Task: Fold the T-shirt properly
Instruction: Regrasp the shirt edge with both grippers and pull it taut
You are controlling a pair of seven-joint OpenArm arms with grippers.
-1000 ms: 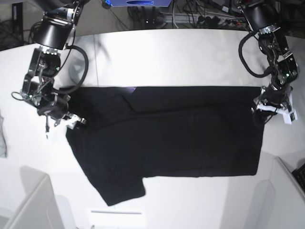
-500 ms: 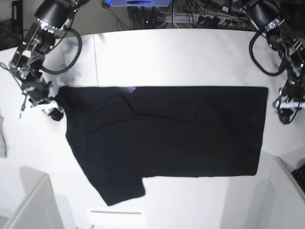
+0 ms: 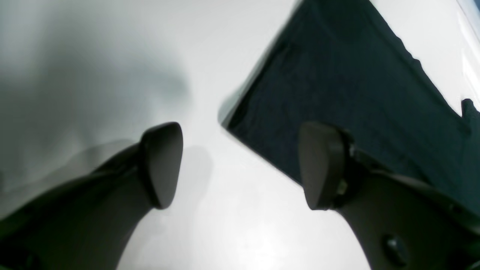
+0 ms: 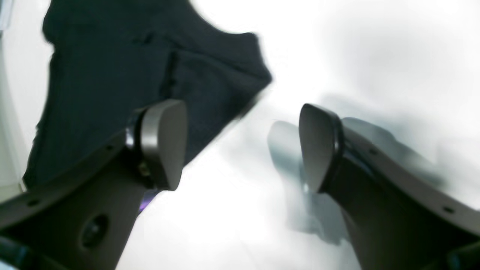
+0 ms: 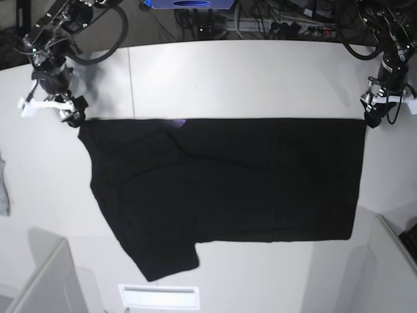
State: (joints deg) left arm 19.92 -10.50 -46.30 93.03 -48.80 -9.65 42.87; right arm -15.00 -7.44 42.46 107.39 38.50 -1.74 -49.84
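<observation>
- The T-shirt (image 5: 221, 189) is seen folded once lengthwise, flat on the tabletop (image 5: 260, 78); one sleeve remains unfolded toward the near edge.
- Left gripper (image 3: 240, 165) and right gripper (image 4: 242, 146) are pictured released, nothing held, at the far corners.

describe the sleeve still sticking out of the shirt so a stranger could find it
Start at the white table, where the black T-shirt lies as a wide folded rectangle. Follow its near edge to the corner on the right hand's side: the sleeve is the only flap poking out toward the camera, unfolded.
</observation>
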